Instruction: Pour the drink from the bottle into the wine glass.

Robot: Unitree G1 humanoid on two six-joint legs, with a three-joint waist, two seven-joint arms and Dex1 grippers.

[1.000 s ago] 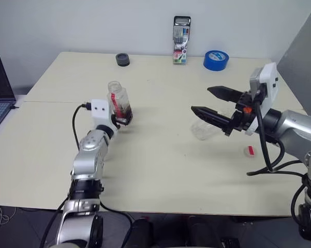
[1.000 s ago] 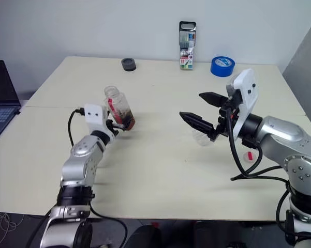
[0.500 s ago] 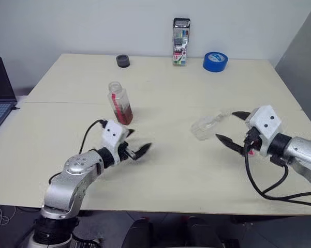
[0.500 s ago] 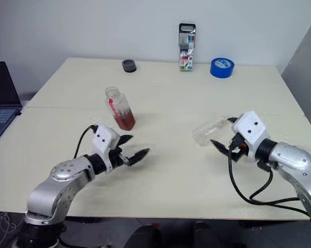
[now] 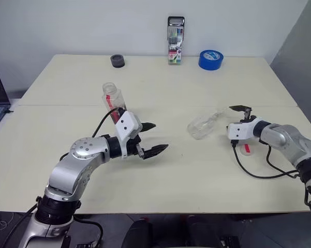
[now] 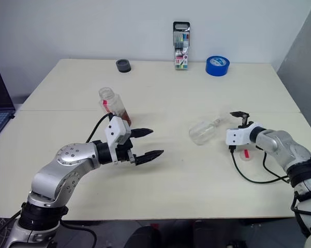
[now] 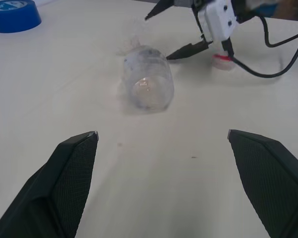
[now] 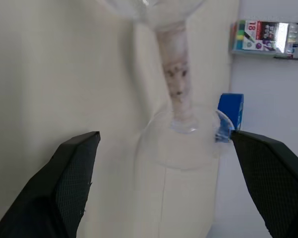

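The left tool (image 6: 142,143) reaches low over the table (image 6: 196,170), fingers spread and empty, aimed at the wine glass (image 6: 203,130); the uncapped bottle (image 6: 114,107) stands just behind it, leaning slightly; the right tool (image 5: 237,125), fingers spread, flanks the foot of the glass, which lies on its side, bowl toward the left tool; bare table lies between.

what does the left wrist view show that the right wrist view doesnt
Left wrist view alone: the glass's bowl and open mouth as it lies on its side on the table, the right claw open at its far end, and a small red-and-white piece beside that claw.

Right wrist view alone: the glass's stem and round foot close up between the open fingers, and the marker case at the wall.

Both: the lying glass, the blue tape roll and the table.
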